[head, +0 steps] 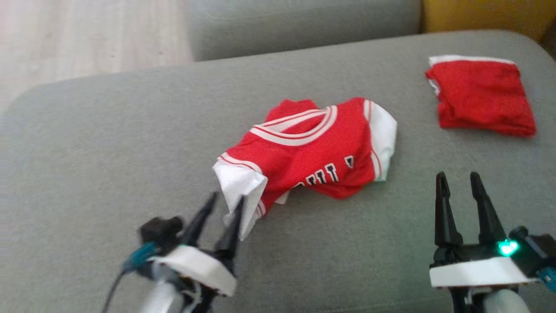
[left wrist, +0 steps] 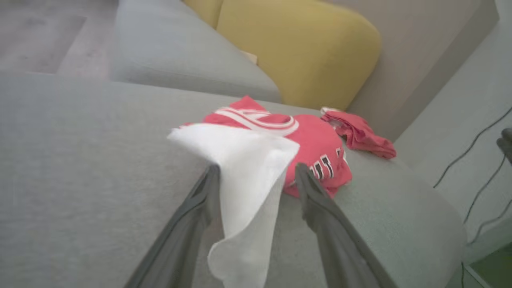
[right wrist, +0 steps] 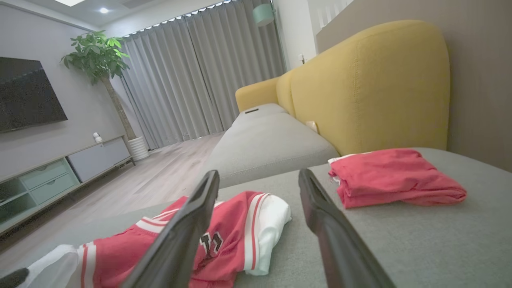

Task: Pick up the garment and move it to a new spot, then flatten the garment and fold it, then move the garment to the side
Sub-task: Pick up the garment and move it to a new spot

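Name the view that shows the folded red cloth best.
Right wrist view: the folded red cloth is close, sharp, its layers visible. Head view shows it blurred from above; left wrist view, small, distant.

Grey sofa seat carries crumpled red jersey (white sleeves), folded red garment well apart.

Grey sofa, yellow backrest, grey curtains and pale wooden floor.
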Controlling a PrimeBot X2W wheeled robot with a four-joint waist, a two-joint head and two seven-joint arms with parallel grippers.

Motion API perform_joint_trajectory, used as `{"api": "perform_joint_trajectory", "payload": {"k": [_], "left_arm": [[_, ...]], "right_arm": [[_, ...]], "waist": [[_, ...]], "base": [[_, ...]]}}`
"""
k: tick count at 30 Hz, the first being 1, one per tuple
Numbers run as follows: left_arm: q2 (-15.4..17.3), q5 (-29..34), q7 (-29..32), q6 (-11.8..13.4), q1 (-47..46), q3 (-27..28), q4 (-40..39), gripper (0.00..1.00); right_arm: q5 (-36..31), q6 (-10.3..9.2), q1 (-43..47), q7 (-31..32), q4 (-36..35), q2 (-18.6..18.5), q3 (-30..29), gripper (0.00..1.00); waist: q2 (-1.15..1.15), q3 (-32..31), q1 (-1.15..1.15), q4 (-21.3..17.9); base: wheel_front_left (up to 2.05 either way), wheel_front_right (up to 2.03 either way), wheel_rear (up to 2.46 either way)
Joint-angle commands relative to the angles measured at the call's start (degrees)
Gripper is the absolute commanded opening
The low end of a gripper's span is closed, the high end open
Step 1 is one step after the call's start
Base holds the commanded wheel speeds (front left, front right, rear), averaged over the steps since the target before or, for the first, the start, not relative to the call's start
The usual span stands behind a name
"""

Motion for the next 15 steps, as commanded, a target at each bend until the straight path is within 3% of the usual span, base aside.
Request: {"api": "perform_joint_trajectory", "payload": {"k": [1,6,15], "left_arm": [[0.11,0.41,-0.71,-0.14,-1.08,4.38,-3.03,1.00],[-0.65,5.07,-0.71,0.01,4.27,13.66,-8.51,1.00],[-1.84,17.33,-0.72,0.02,11.02,21.00,-14.62,1.00]], "right_arm": [[-0.29,0.39,-0.74,-0.13,-1.36,-0.19,0.91,1.00],[-0.37,0.39,0.13,-0.13,0.73,-0.19,-0.24,1.00],[-3.61,0.39,1.98,-0.13,2.27,-0.19,-1.82,1.00]], "waist": [[0.00,-2.05,0.00,2.70],[0.00,-4.21,0.00,6.22],[0.00,-7.24,0.00,9.76]], "base": [[0.00,0.00,0.00],[0.00,0.00,0.00],[0.00,0.00,0.00]]}}
